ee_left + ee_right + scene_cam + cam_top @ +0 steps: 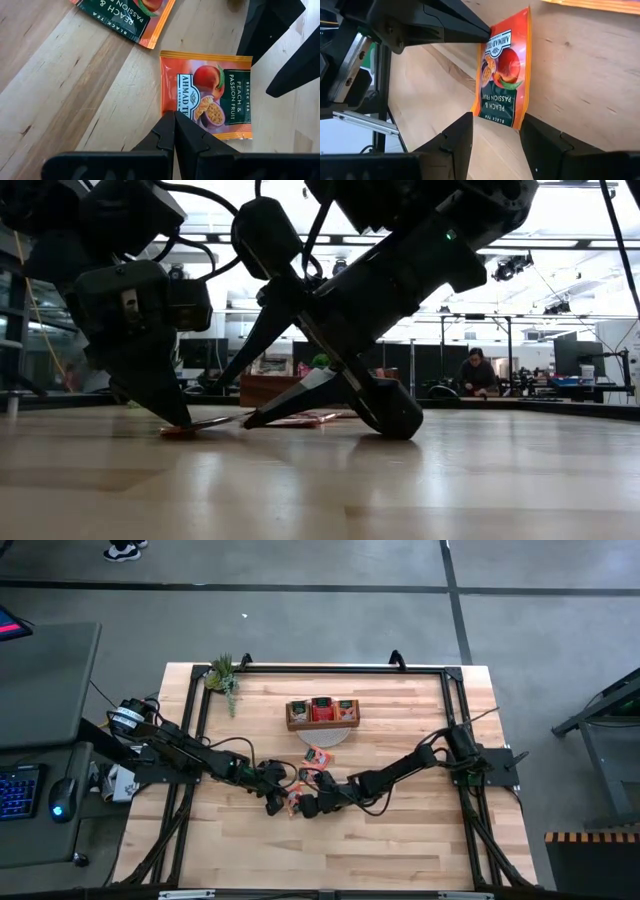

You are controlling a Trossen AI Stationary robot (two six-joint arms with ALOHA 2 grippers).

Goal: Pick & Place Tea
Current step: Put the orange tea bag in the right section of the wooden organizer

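I'm at the pick step: just below the middle of the high view, my left gripper (pixel 174 131) has its fingers pressed together with the tips on one edge of an orange tea sachet (pixel 206 95) lying on the table (pixel 420 830). My right gripper (pixel 495 137) stands open with a finger either side of the opposite edge, holding nothing yet. Next, I judge, the right fingers must close on that edge while the left steadies it, then lift towards the wooden tray (pixel 322 724) above centre.

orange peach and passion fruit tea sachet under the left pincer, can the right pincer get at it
Probably yes: the right pincer is open, straddling the free end of the orange peach tea sachet; the shut left pincer presses only the opposite edge.
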